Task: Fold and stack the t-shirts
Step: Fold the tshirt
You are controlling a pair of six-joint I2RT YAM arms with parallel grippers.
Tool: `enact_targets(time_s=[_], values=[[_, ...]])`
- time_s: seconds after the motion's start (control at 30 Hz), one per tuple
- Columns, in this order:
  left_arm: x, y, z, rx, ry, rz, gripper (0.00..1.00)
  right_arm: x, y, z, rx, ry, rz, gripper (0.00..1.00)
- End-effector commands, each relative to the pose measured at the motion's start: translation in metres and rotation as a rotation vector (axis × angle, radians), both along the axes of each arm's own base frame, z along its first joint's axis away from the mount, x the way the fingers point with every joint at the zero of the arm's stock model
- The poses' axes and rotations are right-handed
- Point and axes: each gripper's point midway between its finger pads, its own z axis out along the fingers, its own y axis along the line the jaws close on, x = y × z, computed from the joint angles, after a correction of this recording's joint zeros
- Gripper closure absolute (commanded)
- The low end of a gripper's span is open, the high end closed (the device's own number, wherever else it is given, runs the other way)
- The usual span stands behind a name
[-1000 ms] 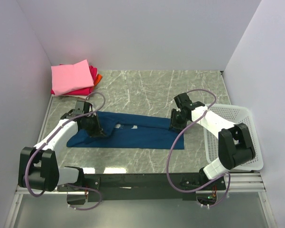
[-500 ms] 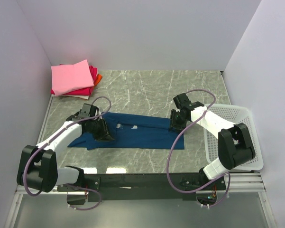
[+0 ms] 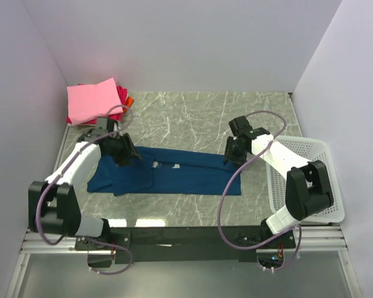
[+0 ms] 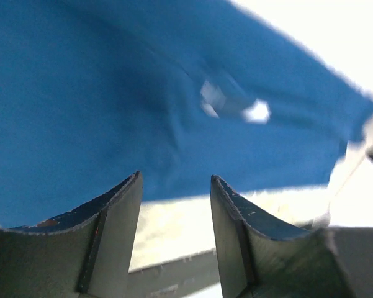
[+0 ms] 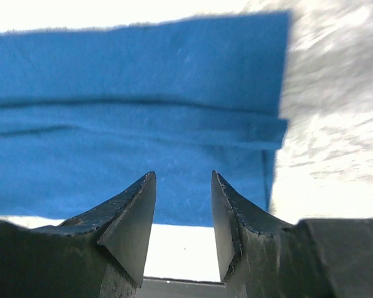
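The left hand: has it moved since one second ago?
Yes. In the top view the left hand went up the picture, nearer to the pink folded shirt.

Dark blue t-shirt (image 3: 180, 177): plain, small white marks near collar. Pink shirt (image 3: 92, 100) over magenta-red shirt (image 3: 120, 93); orange shirt (image 3: 130, 100) edge showing. Surface (image 3: 192, 118): grey marble, white veining. Basket (image 3: 310, 155): white mesh. Cable (image 3: 226, 198): purple.

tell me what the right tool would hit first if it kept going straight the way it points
Most likely the dark blue t-shirt, near one end: the open right tool points down at it with nothing between. Depth is unclear.
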Motion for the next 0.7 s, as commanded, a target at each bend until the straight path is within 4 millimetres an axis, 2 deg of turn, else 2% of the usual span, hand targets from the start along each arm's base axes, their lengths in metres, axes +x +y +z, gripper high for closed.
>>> enact_targets(time_s=[0.0, 0.1, 0.13, 0.2, 0.23, 0.3, 0.4, 0.53, 0.67], values=[[0.029, 0.054, -0.003, 0.099, -0.002, 0.125, 0.46, 0.021, -0.016, 0.012, -0.042, -0.037, -0.058, 0.52], [0.045, 0.087, -0.009, 0.12, 0.011, 0.207, 0.46, 0.026, -0.026, 0.004, -0.074, -0.008, -0.073, 0.5], [0.047, 0.093, -0.017, 0.123, 0.034, 0.219, 0.46, 0.026, -0.028, -0.001, -0.083, 0.007, -0.075, 0.5], [0.059, 0.101, -0.019, 0.113, 0.02, 0.242, 0.46, 0.026, -0.034, -0.007, -0.101, 0.019, -0.09, 0.49], [0.062, 0.103, -0.027, 0.111, 0.043, 0.25, 0.46, 0.027, -0.035, -0.011, -0.106, 0.024, -0.093, 0.49], [0.071, 0.109, -0.03, 0.108, 0.039, 0.267, 0.46, 0.029, -0.038, -0.015, -0.103, 0.022, -0.105, 0.49], [0.08, 0.119, -0.045, 0.104, 0.065, 0.298, 0.46, 0.036, -0.041, -0.018, -0.095, 0.008, -0.127, 0.49], [0.083, 0.132, -0.063, 0.103, 0.098, 0.325, 0.46, 0.046, -0.037, -0.019, -0.084, -0.012, -0.131, 0.49], [0.083, 0.139, -0.077, 0.084, 0.124, 0.338, 0.47, 0.047, -0.036, -0.029, -0.078, -0.008, -0.133, 0.49]])
